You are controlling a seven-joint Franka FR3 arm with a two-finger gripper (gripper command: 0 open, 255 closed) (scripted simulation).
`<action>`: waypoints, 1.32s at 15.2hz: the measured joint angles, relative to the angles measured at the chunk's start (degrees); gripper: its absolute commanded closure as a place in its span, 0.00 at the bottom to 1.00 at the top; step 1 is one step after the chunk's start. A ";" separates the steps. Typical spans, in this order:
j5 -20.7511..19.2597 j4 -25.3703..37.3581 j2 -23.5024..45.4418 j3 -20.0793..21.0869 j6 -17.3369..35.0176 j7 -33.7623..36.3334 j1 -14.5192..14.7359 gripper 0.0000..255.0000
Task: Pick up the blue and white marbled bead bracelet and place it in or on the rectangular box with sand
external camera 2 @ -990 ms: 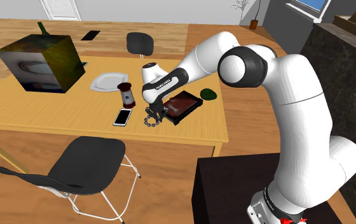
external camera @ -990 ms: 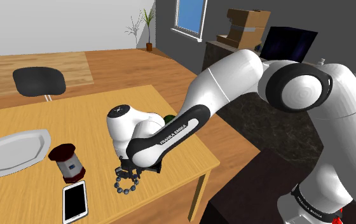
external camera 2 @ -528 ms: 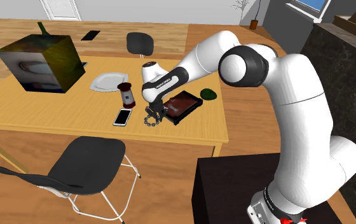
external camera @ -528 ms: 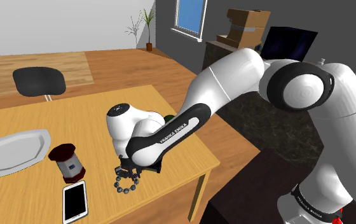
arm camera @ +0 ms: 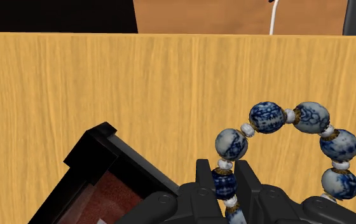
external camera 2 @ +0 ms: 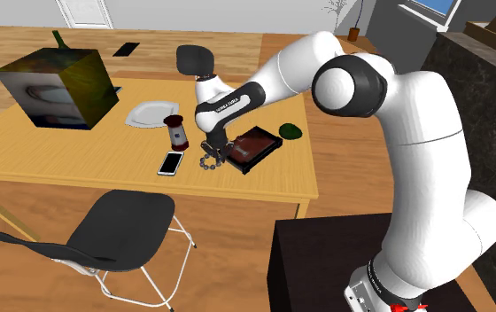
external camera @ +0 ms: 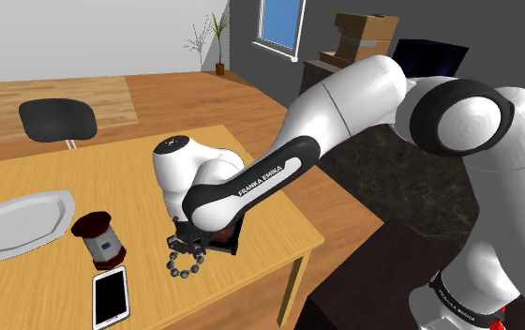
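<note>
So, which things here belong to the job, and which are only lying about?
Job: blue and white bead bracelet, clasped between the fingers; dark box with reddish sand.
Lying about: phone, white plate, red and white jar, green object, big cube.

Bright, flat light lay evenly over the table (external camera: 139, 178) in the shoulder view; the white arm (external camera: 345, 103) glowed pale along its top and greyed softly underneath, while the counter (external camera: 373, 178) behind it sat dim and the window (external camera: 279, 17) showed a clean blue patch. In the second exterior view the wash was just as even, the floor (external camera 2: 237, 257) warm-toned and only faintly shadowed. In the wrist view the wood was lit uniformly, its far edge ran straight across, and the beads (arm camera: 269, 118) took soft, gentle shading.
</note>
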 measured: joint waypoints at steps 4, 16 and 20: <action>0.61 0.44 -1.65 0.44 -2.02 -0.44 -0.35 1.00; 2.57 0.41 -7.00 1.18 -7.06 -3.72 -3.22 1.00; 2.82 0.37 -7.28 0.18 -7.10 -8.16 -6.71 1.00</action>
